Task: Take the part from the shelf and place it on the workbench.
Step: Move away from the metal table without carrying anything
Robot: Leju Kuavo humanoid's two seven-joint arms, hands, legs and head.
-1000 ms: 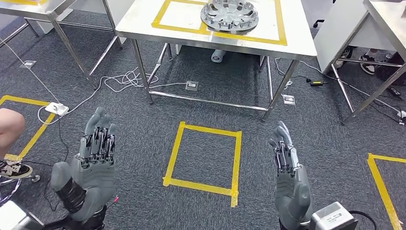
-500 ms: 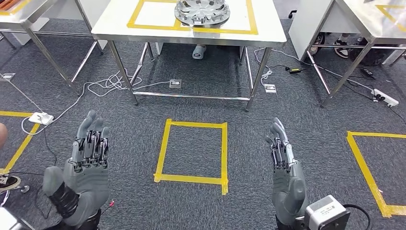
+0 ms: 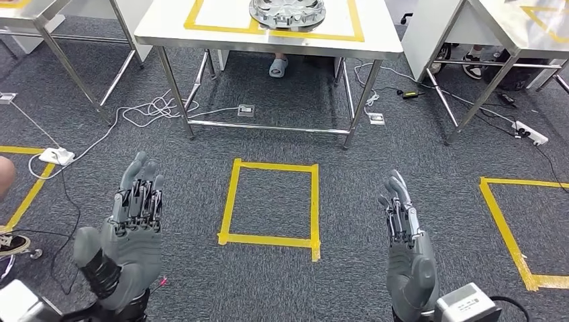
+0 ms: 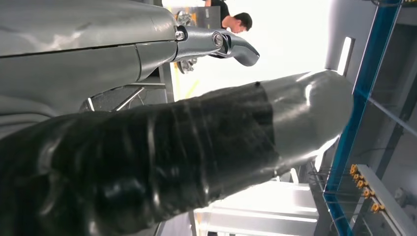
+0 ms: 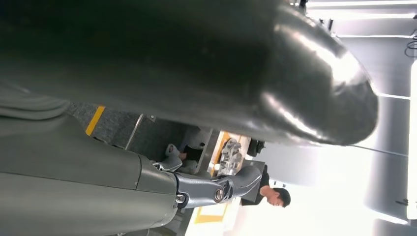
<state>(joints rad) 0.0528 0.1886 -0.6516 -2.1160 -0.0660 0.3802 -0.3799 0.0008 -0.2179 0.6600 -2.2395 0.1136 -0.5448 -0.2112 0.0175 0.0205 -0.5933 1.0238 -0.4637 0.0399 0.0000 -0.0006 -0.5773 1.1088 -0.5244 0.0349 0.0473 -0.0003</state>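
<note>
- Fingers (image 3: 137, 194) of the left hand (image 3: 131, 235): extended and slightly apart, pointing up the frame, holding nothing; lower left of the head view, above grey carpet.
- Fingers (image 3: 399, 208) of the right hand (image 3: 406, 248): extended, close together but not curled, holding nothing; lower right of the head view, seen edge-on.
- Left wrist view: thick thumb (image 4: 196, 142) wrapped in black tape, lying across the frame; one metal fingertip (image 4: 231, 44) above it, clear of the thumb.
- Right wrist view: dark thumb (image 5: 221, 73) across the upper frame; a metal fingertip (image 5: 236, 184) below it, apart from the thumb.
- Floor tape square (image 3: 231, 201): yellow, centre of the head view, between the two hands.
- Further yellow tape (image 3: 503, 228): right edge; another strip at the left edge.
- Part (image 3: 287, 12): round silvery metal disc with cut-outs, top centre of the head view, resting on the desk (image 3: 201, 33) inside a yellow tape outline; well apart from both hands.
- Desk: white top, steel legs, upper centre.
- Cables (image 3: 147, 111): white, coiled on the carpet left of the desk legs, running to a power strip (image 3: 56, 156).
- Second steel desk (image 3: 516, 27): upper right corner.
- Person (image 5: 275, 194): dark top, beyond the desk in the right wrist view; a slippered foot (image 3: 278, 66) under the desk in the head view.
</note>
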